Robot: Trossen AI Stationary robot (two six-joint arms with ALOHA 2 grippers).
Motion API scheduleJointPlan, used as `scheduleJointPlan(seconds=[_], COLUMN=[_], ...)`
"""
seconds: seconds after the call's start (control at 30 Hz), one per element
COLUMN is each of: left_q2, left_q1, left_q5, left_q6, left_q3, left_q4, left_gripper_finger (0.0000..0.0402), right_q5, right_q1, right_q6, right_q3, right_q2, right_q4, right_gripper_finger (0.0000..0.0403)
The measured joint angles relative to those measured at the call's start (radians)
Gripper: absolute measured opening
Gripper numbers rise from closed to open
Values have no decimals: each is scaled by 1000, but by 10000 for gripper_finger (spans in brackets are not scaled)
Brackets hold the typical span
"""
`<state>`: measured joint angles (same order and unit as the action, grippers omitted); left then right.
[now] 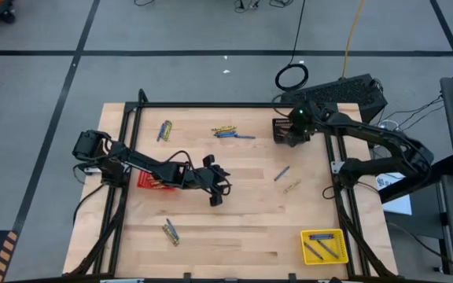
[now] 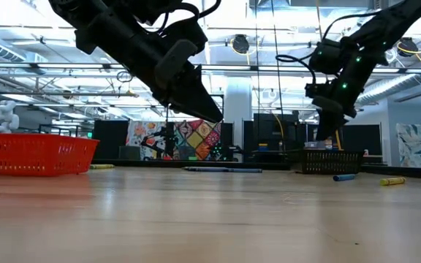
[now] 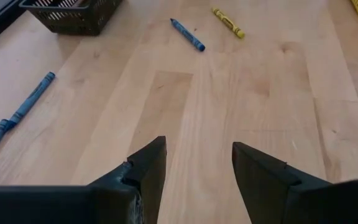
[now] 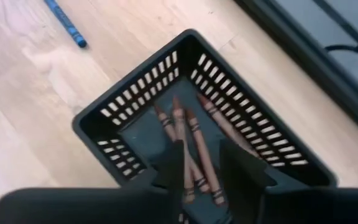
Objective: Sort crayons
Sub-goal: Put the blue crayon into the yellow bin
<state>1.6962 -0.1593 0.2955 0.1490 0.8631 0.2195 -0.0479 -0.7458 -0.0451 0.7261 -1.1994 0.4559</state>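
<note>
On the pale, straight-grained wooden table (image 1: 234, 212), the near corner holds a yellow mesh basket (image 1: 324, 246) with blue crayons (image 1: 321, 248) lying in it, and a small mixed clump of crayons (image 1: 170, 230) lies slanted on the bare boards toward the left. Mid-table, the left gripper (image 3: 194, 168) hangs clear above the wood with its dark wedge-shaped fingers spread and empty, the arm stretched low from the left past the red basket (image 1: 151, 181), while a blue crayon (image 3: 187, 34) and a yellow crayon (image 3: 228, 22) lie slantwise, near each other but apart, to the right. At the far right, the right gripper (image 4: 205, 163) points down into the black slotted basket (image 4: 135, 106), fingers slightly parted just over brown paper-wrapped crayons (image 4: 194, 140) lying roughly parallel on its floor, with more blue and yellow sticks (image 1: 228, 132) lying along the far edge.
</note>
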Motion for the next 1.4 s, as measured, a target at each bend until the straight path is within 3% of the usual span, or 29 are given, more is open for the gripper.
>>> scheduleJointPlan(seconds=[0.13,0.27,0.5,0.6,0.73,0.83,0.97,1.13,1.27,1.4], left_q2=[0,1,1,0,-87,-189,-313,-359,-348,-325], left_q1=[0,-1,-8,-28,-71,-75,-35,12,33,52], left_q5=[-2,-2,46,156,445,565,573,574,574,573], left_q6=[1,1,-2,-2,45,128,250,262,259,266], left_q3=[0,0,0,0,-2,-1,-1,-5,-5,-6], left_q4=[0,1,6,-31,-256,-434,-588,-661,-650,-646], left_gripper_finger=[187,187,187,187,187,187,187,187,187,187], right_q5=[1,52,61,51,49,49,46,46,45,45], right_q1=[4,67,350,475,595,651,682,690,689,689], right_q6=[-37,40,179,185,186,183,175,152,96,110], right_q3=[0,0,-1,-1,0,-1,-1,-2,-2,0], right_q2=[35,89,111,83,22,-51,-186,-327,-339,-256], right_q4=[-2,-15,-211,-334,-469,-519,-610,-662,-615,-436], right_gripper_finger=[121,131,118,114,114,114,114,114,114,114])
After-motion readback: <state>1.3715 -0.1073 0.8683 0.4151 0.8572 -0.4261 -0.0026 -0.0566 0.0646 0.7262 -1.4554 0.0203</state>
